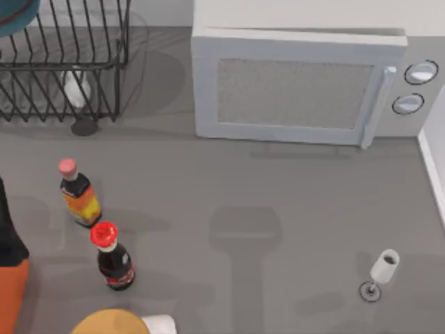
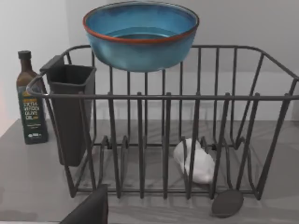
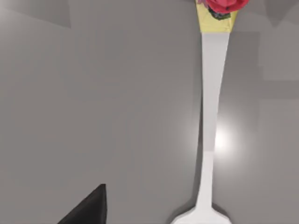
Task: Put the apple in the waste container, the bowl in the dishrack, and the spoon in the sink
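Note:
The bowl (image 2: 140, 35), teal-blue inside with a reddish-brown rim, rests level on top of the black wire dishrack (image 2: 196, 98); no gripper touches it. In the top view a sliver of the bowl (image 1: 14, 17) shows over the dishrack (image 1: 66, 66) at the back left corner. One dark finger (image 2: 91, 210) of my left gripper shows in front of the rack, well apart from the bowl. The white spoon (image 3: 210, 116) lies flat on the grey counter, one end yellow and red. A finger (image 3: 88, 207) of my right gripper hangs beside its handle, not touching. The apple, sink and waste container are out of view.
A microwave (image 1: 299, 87) stands at the back. Two bottles (image 1: 80, 195) (image 1: 112, 257) stand at the left, and a wine glass (image 1: 381, 271) at the front right. Inside the rack are a black cutlery holder (image 2: 70, 112) and a white object (image 2: 196, 161). An oil bottle (image 2: 30, 102) stands beside the rack.

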Controlling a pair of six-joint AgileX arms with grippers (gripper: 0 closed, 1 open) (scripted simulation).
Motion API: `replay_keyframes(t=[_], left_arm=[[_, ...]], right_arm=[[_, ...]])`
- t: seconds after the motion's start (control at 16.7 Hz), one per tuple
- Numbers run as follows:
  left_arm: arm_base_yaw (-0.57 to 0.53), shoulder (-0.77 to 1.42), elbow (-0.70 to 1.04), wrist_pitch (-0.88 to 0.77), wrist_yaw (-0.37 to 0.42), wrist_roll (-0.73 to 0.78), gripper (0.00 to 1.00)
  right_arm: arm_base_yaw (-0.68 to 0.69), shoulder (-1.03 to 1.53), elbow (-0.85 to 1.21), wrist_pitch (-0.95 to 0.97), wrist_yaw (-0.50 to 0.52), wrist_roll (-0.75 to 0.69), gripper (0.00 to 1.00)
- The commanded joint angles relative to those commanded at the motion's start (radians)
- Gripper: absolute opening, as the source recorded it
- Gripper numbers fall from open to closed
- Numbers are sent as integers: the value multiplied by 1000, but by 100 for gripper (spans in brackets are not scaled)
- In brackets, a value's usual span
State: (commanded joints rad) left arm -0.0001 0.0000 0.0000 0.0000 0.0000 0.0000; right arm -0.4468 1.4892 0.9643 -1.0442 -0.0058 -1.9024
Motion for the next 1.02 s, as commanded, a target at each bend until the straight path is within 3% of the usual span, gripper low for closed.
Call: replay_keyframes(t=[0.36,1.02], left_arm=[[0,0,0,0,0,0,100],[0,0,0,0,0,0,100]], right_arm=[[3,12,-20,32,0,4,100],[6,195,-223,418,0,9,100]])
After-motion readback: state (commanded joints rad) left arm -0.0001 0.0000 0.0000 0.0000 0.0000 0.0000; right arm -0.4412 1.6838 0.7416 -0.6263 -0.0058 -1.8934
